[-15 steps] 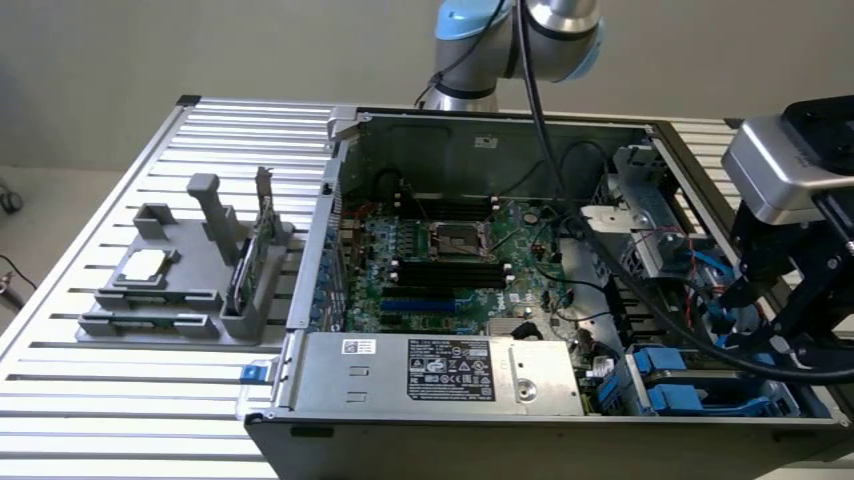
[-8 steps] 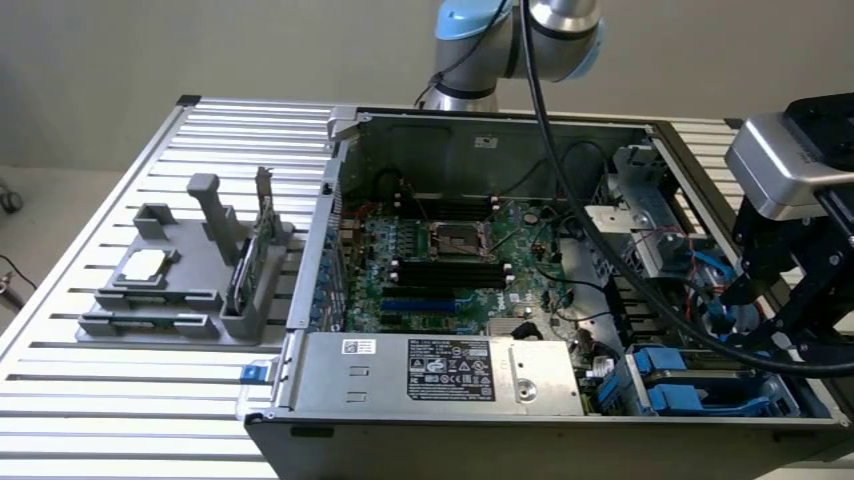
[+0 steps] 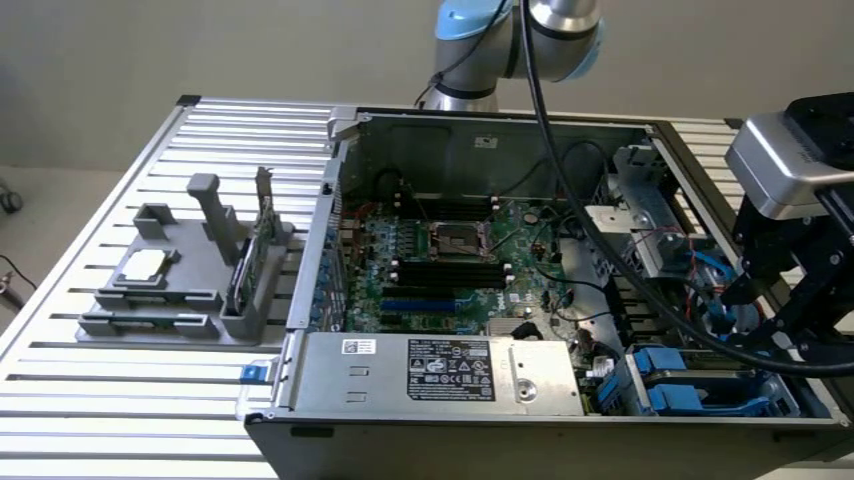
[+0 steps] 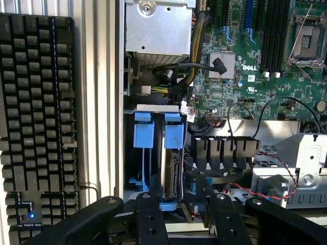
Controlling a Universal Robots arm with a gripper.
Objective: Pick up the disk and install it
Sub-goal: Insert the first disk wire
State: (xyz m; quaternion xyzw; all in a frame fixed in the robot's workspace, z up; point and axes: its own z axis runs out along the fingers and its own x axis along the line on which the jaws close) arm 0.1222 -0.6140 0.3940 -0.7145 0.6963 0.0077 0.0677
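Left of the exterior view first: noted a grey fixture (image 3: 160, 320) by the table (image 3: 80, 400) edge, holding a small silver chip (image 3: 144, 265) and upright cards (image 3: 263, 240); none of it part of this job. Mid-table: open case (image 3: 467, 130), motherboard (image 3: 400, 270) exposed, power supply (image 3: 441, 370) along the near wall. Toward the exterior view's right, in the case's near corner: drive bay (image 4: 157, 107). Placed the disk (image 4: 171, 173) there, standing on edge in its blue frame, in the slot away from the outer wall, just beside a second blue carrier (image 4: 143, 135), seemingly empty, on the wall side. Logged the gripper (image 4: 181, 219) directly over the bay, fingers (image 4: 149, 224) partly closed, seemingly pinching the disk's end. Past the outer wall: keyboard (image 4: 36, 112) flat on the table. Progress, as a judgement: disk down in the bay, not lifted but seemingly gripped; unable to tell from its seating alone whether awaiting pickup or already pushed home. If the former, both pickup and installing left; if the latter, little left.
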